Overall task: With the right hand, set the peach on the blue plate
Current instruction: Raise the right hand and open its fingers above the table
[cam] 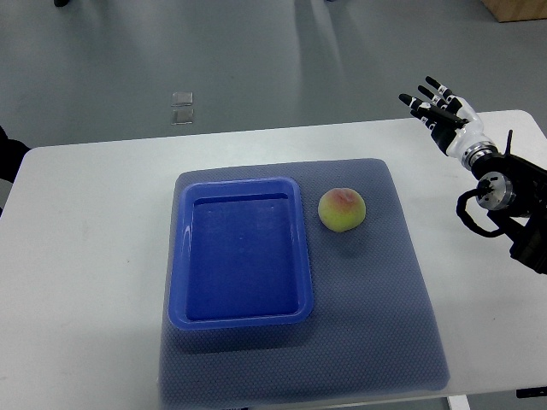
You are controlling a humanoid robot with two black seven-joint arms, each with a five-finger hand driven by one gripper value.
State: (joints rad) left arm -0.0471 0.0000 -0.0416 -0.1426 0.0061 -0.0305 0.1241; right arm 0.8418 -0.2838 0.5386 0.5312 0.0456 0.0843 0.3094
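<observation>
From the top view, a white table point(85, 256) with rounded corners filled most of the picture, and beyond its far edge lay a grey, glossy floor point(256, 60) that caught pale streaks of light. A small clear square object point(182, 108) sat on that floor, too small to identify. At the upper right corner a bit of tan, wood-coloured surface point(517, 8) showed. A grey-blue textured mat point(376, 290) was spread across the middle of the table, reaching to its near edge.

The right hand point(440, 107) came in from the right edge on a black, cabled arm and hovered above the far right corner of the table, off the mat. Its black-and-white fingers point(426, 90) were spread wide and pointed up and to the left. They held nothing and touched nothing. The hand was well apart from the fruit. No left hand showed anywhere in the view.

There was one peach point(342, 209), yellow-green with a pink blush on top. It rested on the mat just beside the right rim of the plate, near that rim's far end, and not inside it. There was one blue plate point(181, 256), a rectangular tray-like dish with a raised rim, lying on the left half of the mat with nothing in it. There was one mat, one table and one robot hand in sight.
</observation>
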